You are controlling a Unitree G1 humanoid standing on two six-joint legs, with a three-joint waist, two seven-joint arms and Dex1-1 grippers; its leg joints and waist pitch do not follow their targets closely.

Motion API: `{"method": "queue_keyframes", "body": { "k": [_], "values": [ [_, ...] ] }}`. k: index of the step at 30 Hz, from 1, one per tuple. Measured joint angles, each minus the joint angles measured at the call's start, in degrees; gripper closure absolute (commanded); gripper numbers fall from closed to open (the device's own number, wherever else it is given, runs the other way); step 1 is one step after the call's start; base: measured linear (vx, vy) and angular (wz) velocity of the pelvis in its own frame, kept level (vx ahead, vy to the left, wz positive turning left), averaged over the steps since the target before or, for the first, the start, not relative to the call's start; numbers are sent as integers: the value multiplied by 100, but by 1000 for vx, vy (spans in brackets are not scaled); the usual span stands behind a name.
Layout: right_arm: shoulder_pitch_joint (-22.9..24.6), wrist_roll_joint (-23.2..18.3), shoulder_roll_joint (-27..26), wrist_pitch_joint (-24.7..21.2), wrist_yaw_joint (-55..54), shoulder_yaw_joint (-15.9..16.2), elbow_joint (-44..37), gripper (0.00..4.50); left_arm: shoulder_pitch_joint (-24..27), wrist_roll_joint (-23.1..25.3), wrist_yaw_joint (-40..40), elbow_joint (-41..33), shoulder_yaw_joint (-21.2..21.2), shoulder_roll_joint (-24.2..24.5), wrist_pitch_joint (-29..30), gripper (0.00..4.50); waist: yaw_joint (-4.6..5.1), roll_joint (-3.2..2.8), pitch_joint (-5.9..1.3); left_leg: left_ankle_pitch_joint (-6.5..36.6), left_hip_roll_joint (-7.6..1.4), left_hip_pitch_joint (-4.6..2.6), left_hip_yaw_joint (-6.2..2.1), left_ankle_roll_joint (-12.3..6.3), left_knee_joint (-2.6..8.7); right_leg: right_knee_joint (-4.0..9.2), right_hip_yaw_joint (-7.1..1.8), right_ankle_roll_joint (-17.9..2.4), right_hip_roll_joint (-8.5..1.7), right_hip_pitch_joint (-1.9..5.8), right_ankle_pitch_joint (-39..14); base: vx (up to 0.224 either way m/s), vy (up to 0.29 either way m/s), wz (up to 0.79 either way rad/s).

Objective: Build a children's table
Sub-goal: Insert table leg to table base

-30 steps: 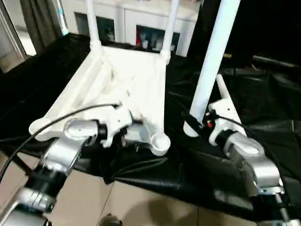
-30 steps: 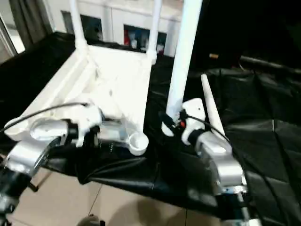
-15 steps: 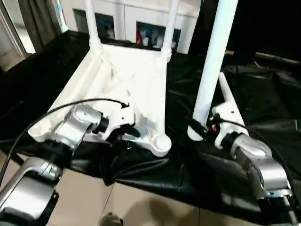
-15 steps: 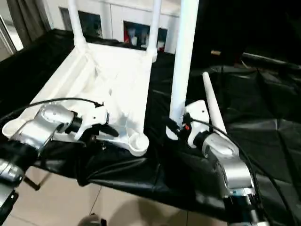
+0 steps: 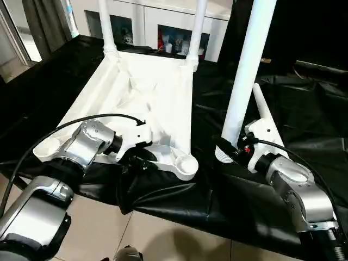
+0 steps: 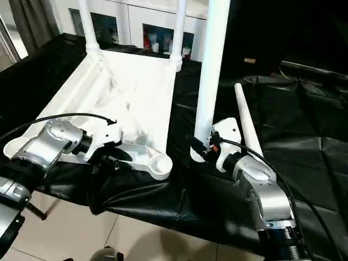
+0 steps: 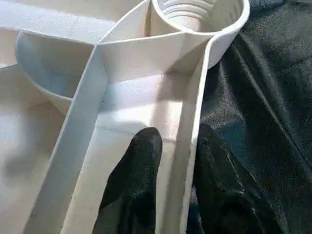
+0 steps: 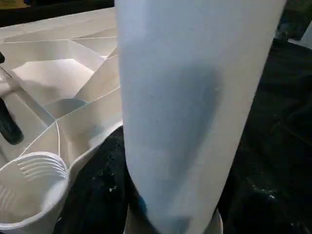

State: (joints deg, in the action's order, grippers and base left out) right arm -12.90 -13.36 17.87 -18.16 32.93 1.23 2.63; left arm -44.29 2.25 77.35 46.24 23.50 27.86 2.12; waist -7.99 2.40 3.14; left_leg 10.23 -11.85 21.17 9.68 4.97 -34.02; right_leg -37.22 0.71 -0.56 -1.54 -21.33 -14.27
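Your left gripper point(image 7: 178, 161) pinching the table top point(image 5: 147, 103) near rim, right gripper point(image 5: 231, 149) clamping an upright leg point(image 5: 247, 70)

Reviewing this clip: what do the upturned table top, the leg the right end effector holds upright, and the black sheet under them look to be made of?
Table top: apparently moulded white plastic, smooth and slightly glossy, with thin ribs and a ridged round socket. Upright leg: a matching white tube, smooth and matte, probably plastic. Black sheet: a thin, creased covering with a soft sheen, fabric or plastic film; the pictures leave that open.
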Motion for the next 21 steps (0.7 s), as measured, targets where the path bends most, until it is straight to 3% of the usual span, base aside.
{"method": "queue_keyframes", "body": {
  "k": [9, 15, 18, 21],
  "values": [
    [-44, -195, -215, -247, -31, -35, 1, 259, -54, 23, -100, 174, -44, -152, -126, 430, 4, -2, 2, 0, 0, -1, 2, 0, 0, 0, 2, -4, -4, 1, 16, 0, 0, 0],
    [-826, -619, -678, -614, -316, -272, 299, 259, -50, 166, -967, 111, -157, -539, 160, 446, 162, 4, 0, -3, 0, -13, 6, 2, 2, -2, 5, -8, -9, 2, 31, 0, 0, 0],
    [-1062, -633, -796, -596, -347, -304, 609, 259, -8, 163, -1331, 11, -329, -736, 407, 446, 198, 35, -2, -7, -1, -14, 11, -3, 10, 0, 7, -8, -10, -1, 30, 0, 0, 0],
    [-1415, -473, -754, -411, -67, -143, 1403, 259, 52, 163, -1660, -102, -386, -888, 489, 446, 227, 44, -2, -24, 3, -6, 20, -30, 10, 10, 6, -9, -18, -4, 30, 0, 0, 0]
  ]
}}
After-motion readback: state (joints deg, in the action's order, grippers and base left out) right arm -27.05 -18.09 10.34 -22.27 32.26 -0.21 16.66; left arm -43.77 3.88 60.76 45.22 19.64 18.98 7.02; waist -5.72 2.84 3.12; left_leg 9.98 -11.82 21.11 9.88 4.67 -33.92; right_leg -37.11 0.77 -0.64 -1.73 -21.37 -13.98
